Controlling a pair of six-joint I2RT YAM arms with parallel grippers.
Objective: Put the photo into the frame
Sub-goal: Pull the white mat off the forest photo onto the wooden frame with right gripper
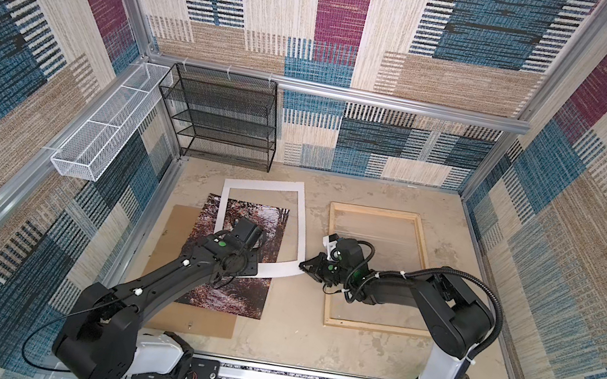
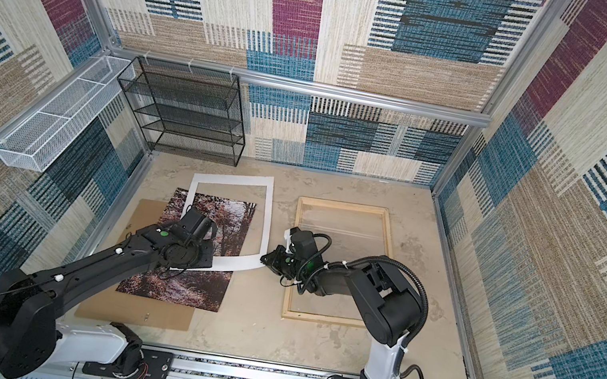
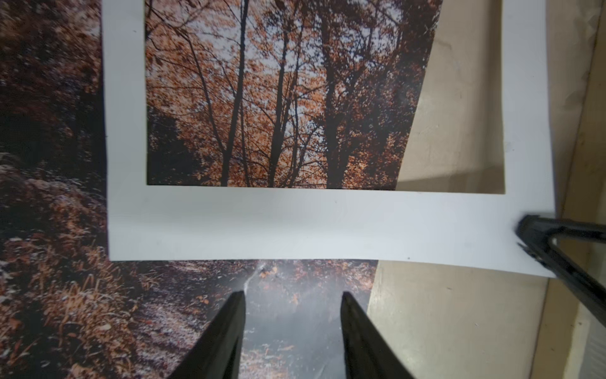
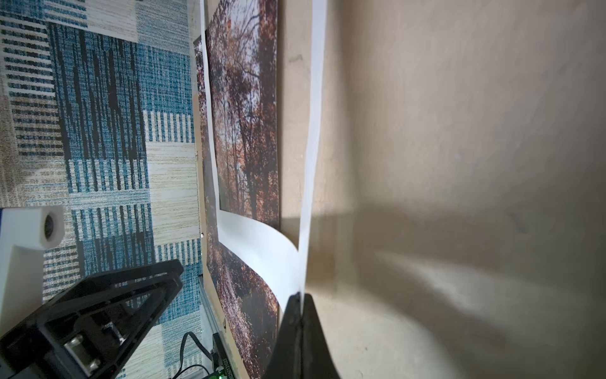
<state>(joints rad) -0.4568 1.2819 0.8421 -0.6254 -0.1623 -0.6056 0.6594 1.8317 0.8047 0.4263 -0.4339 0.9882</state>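
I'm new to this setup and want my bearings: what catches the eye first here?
The autumn forest photo lies left of centre on a brown backing board, with a white mat askew across its upper half. The right gripper pinches that mat's near right corner, which curls up, while the left gripper hangs open over the photo. To the right, the pale wood frame lies with nothing in it.

The white mat (image 1: 265, 185) overlies the photo's (image 1: 229, 291) far half; its near half lies open, and the table strip (image 1: 292, 315) left of the frame (image 1: 376, 210) is partly covered.
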